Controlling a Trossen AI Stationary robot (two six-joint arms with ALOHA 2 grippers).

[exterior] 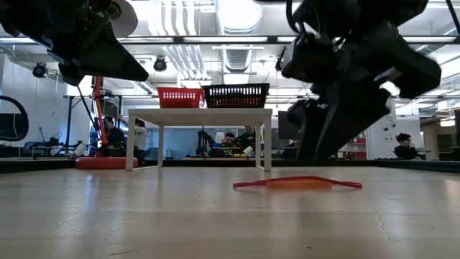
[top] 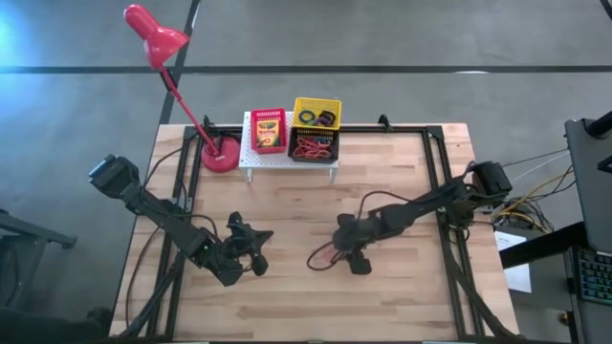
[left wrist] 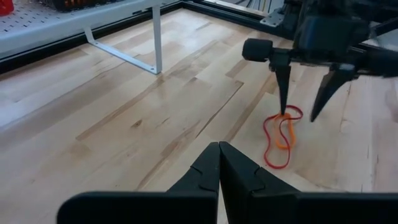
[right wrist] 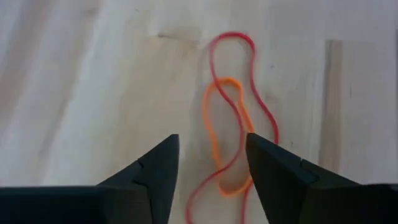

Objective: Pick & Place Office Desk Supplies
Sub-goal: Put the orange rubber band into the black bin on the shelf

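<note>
Right wrist view: right gripper [right wrist: 208, 168] part open over the rubber bands [right wrist: 233, 124], orange loop partly between the fingertips, red one probably straddling too, lined up for a pinch. Left gripper [left wrist: 219, 163] pinched closed, parked alongside, clear.

Lighting even and bright overall. High view: bench [top: 382, 182] evenly lit, soft shadows only; pale glare patch on the floor at 10 o'clock. Low view: ceiling strip lights [exterior: 237, 18] overhead, blown out white; both arms read as dark silhouettes against them; near bench surface soft, out of focus. Left wrist view: sharp mid-frame, right pincer [left wrist: 305, 112] crisp. Right wrist view: rubber bands [right wrist: 233, 118] blurred, wood washed pale, right pincer's fingers [right wrist: 155, 174] dark.
</note>
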